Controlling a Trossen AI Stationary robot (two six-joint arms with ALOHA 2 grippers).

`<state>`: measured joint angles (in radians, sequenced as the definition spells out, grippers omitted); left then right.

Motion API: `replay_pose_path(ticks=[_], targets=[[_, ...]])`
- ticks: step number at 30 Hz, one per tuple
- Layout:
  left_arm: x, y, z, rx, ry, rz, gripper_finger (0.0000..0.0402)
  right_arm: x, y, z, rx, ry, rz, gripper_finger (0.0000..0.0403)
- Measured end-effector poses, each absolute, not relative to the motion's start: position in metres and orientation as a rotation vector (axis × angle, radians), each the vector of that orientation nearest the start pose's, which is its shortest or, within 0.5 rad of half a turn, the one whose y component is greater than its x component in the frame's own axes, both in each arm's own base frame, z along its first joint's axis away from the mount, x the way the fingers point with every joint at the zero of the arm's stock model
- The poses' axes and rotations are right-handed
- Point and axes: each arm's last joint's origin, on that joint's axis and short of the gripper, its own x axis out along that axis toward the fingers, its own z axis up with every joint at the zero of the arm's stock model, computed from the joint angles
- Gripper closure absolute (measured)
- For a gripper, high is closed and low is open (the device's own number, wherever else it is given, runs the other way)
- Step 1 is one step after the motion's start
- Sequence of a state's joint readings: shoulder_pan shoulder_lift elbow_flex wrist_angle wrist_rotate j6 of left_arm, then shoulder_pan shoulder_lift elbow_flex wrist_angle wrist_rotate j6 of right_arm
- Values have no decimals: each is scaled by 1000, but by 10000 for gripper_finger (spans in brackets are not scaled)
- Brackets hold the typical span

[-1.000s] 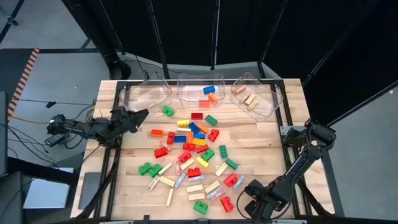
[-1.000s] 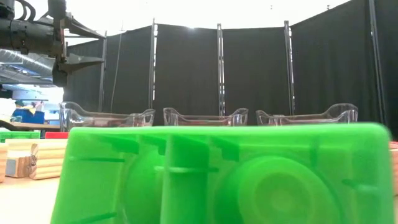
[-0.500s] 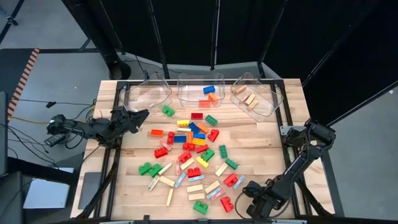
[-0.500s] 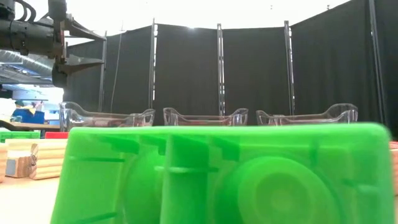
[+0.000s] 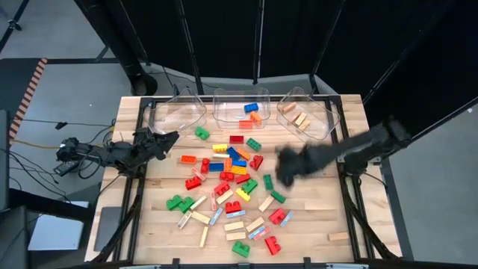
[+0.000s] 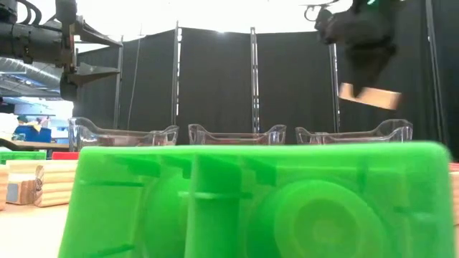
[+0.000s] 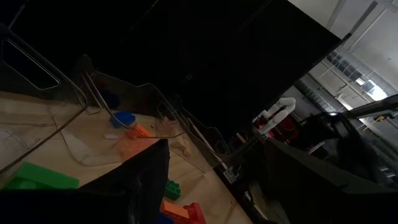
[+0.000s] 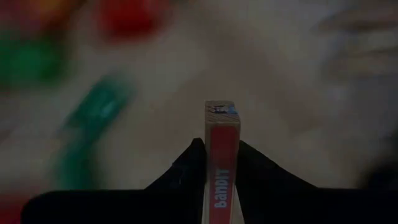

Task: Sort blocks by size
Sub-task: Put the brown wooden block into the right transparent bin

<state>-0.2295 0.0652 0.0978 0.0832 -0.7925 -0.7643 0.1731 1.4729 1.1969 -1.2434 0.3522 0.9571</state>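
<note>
Many blocks (image 5: pixel 231 175), coloured studded bricks and tan wooden bars, lie loose on the middle of the table. One green brick (image 6: pixel 258 201) lies right in front of the low camera. My right gripper (image 5: pixel 287 168) is above the pile's right side, shut on a tan wooden bar (image 6: pixel 369 95) with a red edge (image 8: pixel 222 149). My left gripper (image 5: pixel 168 138) hovers open at the table's left, near the left bin, holding nothing. My right gripper pinches the wooden bar between its two fingers (image 8: pixel 186 165), one on each broad face (image 8: pixel 214 155); the narrow red lettered edge faces the wrist camera. The fingers come from above. The bar hangs below them, nearly level and slightly tilted, lifted clear of the table.
Three clear bins stand along the far edge: left (image 5: pixel 179 112), middle (image 5: pixel 240 108) with blue and orange bricks, right (image 5: pixel 308 113) with tan bars. A single tan block (image 5: pixel 338 237) lies near the table's near right corner. Black curtains stand behind the table.
My right gripper has risen from the table's near right corner and swung fast toward the far edge and the left, to above the pile's right side. It carries a tan wooden bar, lifted clear.
</note>
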Motion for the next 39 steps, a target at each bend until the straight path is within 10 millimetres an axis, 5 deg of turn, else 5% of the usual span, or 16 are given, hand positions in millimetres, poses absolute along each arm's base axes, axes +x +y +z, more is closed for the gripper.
replay_pose_path(ticks=[5,10,13,21,25,28,34,39], targets=[[89,0,199,-798,-312,498,133,214,-64,293,438,1100,-1144,330],[89,0,199,-795,-309,499,133,187,-130,299,503,988,-1390,330],[89,0,198,-795,-309,499,133,185,-158,298,526,964,-1338,312],[89,0,198,-791,-303,501,133,182,-190,278,626,1038,-1270,137],[89,0,198,-790,-302,502,133,192,-173,274,650,1165,-1018,127],[90,0,196,-781,-287,508,133,204,-140,275,637,1284,-732,143],[90,0,192,-766,-256,520,133,213,-34,266,560,1609,-389,195],[90,0,192,-768,-258,519,133,196,54,233,497,1784,-351,307]])
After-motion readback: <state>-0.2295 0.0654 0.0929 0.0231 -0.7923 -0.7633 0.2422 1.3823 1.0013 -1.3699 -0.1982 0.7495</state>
